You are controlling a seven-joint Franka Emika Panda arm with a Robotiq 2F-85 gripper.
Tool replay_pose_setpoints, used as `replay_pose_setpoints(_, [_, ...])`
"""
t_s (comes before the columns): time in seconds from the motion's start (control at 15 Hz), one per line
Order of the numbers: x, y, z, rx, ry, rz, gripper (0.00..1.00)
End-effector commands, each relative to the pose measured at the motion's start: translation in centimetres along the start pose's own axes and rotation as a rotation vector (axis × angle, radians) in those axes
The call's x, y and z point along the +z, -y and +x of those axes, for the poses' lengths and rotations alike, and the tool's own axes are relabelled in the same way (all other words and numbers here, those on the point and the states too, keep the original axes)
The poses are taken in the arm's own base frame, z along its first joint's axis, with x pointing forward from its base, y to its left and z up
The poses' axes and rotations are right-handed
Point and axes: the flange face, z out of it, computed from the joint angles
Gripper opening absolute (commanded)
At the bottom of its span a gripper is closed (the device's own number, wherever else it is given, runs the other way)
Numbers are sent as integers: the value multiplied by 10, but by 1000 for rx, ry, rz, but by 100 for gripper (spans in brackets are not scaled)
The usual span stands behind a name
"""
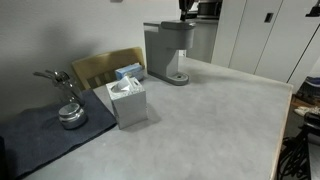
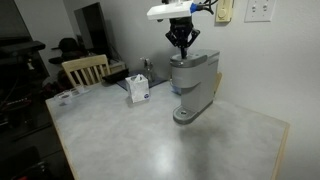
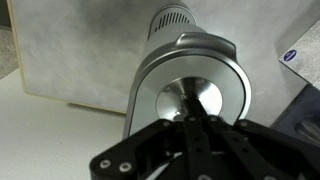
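A grey coffee machine (image 1: pixel 168 50) (image 2: pixel 195 85) stands on the pale table, near the wall. My gripper (image 2: pixel 181 44) (image 1: pixel 185 9) hangs straight over its top, fingers pointing down. In the wrist view the gripper (image 3: pixel 190 108) is shut, its two black fingers pressed together with nothing between them. The tips are just above the shiny round disc (image 3: pixel 200 98) in the machine's silver lid (image 3: pixel 190 60). I cannot tell if they touch it.
A white tissue box (image 1: pixel 127 100) (image 2: pixel 138 89) stands on the table beside a wooden chair (image 1: pixel 105 66) (image 2: pixel 84 69). A metal pot (image 1: pixel 70 114) rests on a dark cloth (image 1: pixel 40 135). A blue-and-white box (image 1: pixel 128 71) lies behind the tissue box.
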Motion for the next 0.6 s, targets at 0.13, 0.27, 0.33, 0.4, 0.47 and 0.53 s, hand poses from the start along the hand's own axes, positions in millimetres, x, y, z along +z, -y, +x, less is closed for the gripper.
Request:
replay_pose_setpoints(0.13, [30, -6, -17, 4, 70, 30, 0])
replay_pose_setpoints(0.27, [32, -7, -18, 6, 76, 32, 0])
replay_pose_setpoints(0.33, [33, -7, -19, 5, 77, 33, 0])
replay_pose_setpoints(0.4, [34, -7, -19, 5, 78, 33, 0])
replay_pose_setpoints(0.47, [34, -7, -19, 5, 78, 34, 0])
replay_pose_setpoints(0.53, [34, -8, -19, 6, 77, 34, 0])
